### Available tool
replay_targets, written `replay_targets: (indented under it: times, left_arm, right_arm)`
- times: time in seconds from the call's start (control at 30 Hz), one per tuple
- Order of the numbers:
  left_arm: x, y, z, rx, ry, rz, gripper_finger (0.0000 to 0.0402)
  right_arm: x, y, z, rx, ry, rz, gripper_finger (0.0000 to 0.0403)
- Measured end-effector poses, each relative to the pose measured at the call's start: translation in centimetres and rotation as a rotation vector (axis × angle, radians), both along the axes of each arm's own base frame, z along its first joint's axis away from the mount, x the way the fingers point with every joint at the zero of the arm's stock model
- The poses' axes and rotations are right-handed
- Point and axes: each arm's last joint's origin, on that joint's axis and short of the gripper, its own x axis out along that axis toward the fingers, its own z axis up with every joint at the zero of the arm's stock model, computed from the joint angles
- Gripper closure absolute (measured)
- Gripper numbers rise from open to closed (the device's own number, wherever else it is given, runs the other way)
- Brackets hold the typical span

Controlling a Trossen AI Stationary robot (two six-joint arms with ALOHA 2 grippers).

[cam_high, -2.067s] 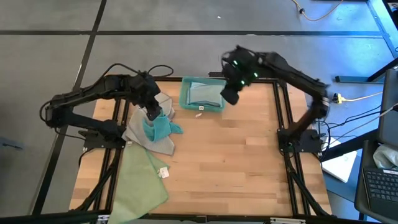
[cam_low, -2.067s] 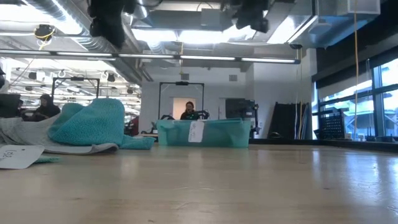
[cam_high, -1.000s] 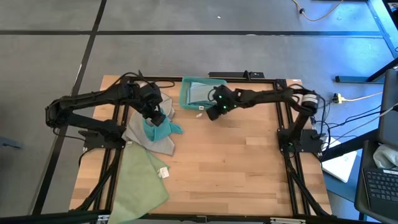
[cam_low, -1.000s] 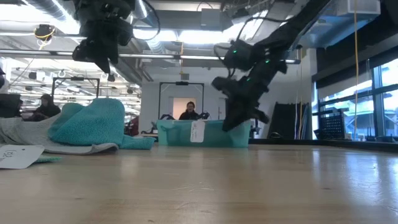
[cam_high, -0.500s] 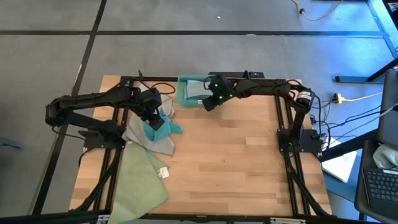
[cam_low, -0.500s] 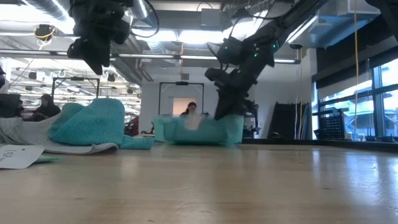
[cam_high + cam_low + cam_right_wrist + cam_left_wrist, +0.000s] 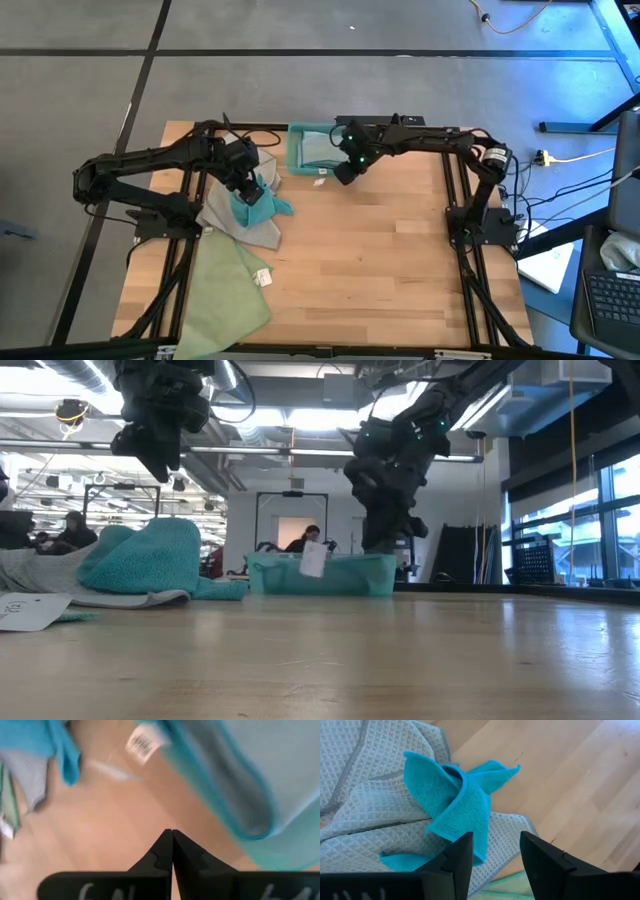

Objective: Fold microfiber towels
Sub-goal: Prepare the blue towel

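Left gripper (image 7: 247, 181) hangs over the heap of cloths at the table's left side, its two dark fingers (image 7: 457, 855) parted and empty, with the teal towel (image 7: 455, 802) showing in the gap below them. That teal towel is crumpled into a loose peak and rests on top of the light grey waffle-weave towel (image 7: 365, 800), which is spread out and rumpled beneath it. In the low view the left gripper (image 7: 155, 445) is clearly above the teal mound (image 7: 150, 560), not touching it.

Right gripper (image 7: 345, 172) reaches across the back of the table to the near right corner of the teal plastic bin (image 7: 296, 160); its fingers (image 7: 172, 845) are pressed together with nothing between them. From the low view it stands just over the bin's rim (image 7: 320, 560) (whether it touches the rim cannot be made out). A pale blue-green cloth (image 7: 322, 150) lies inside the bin, and a small white tag (image 7: 313, 558) hangs at the bin's front.

Nearer the front left of the wooden table (image 7: 380, 260), a pale green towel (image 7: 228, 295) lies flat, partly over the edge, with a white tag (image 7: 263, 279) at its corner.
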Motion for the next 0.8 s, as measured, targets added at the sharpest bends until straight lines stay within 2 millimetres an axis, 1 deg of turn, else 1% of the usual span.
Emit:
replay_targets:
  times: [0.13,0.2,0.3,0.43,0.6,0.7,0.73,0.8]
  left_arm:
    - [0.0,0.0,0.0,0.001,0.005,0.001,0.0248]
    - [-0.2,0.0,-0.1,-0.002,0.019,0.002,0.0248]
    - [-0.6,-0.2,-0.2,-0.011,0.065,-0.004,0.0248]
    - [-1.2,-0.1,-0.4,0.066,0.147,-0.055,0.0248]
    - [-1.0,0.4,-0.3,0.145,0.132,-0.082,0.0246]
    - [-0.7,0.9,-0.2,0.160,0.083,-0.100,0.0236]
    - [-0.5,1.1,-0.4,0.159,0.062,-0.113,0.0231]
    - [-0.3,1.3,-1.4,0.121,0.073,-0.133,0.0217]
  right_arm:
    - [0.3,0.6,1.3,-0.026,-0.029,0.041,0.0391]
    - [0.1,0.8,2.2,-0.028,-0.024,0.048,0.0391]
    - [-0.5,1.2,4.5,-0.066,-0.049,0.090,0.0391]
    - [-2.3,2.0,8.6,-0.156,-0.145,0.157,0.0391]
    - [-5.4,3.6,13.5,-0.258,-0.289,0.188,0.0391]
    - [-6.9,4.4,15.4,-0.294,-0.352,0.188,0.0391]
    - [-7.3,4.6,15.9,-0.301,-0.368,0.188,0.0391]
    - [-8.0,5.1,16.7,-0.298,-0.398,0.183,0.0391]
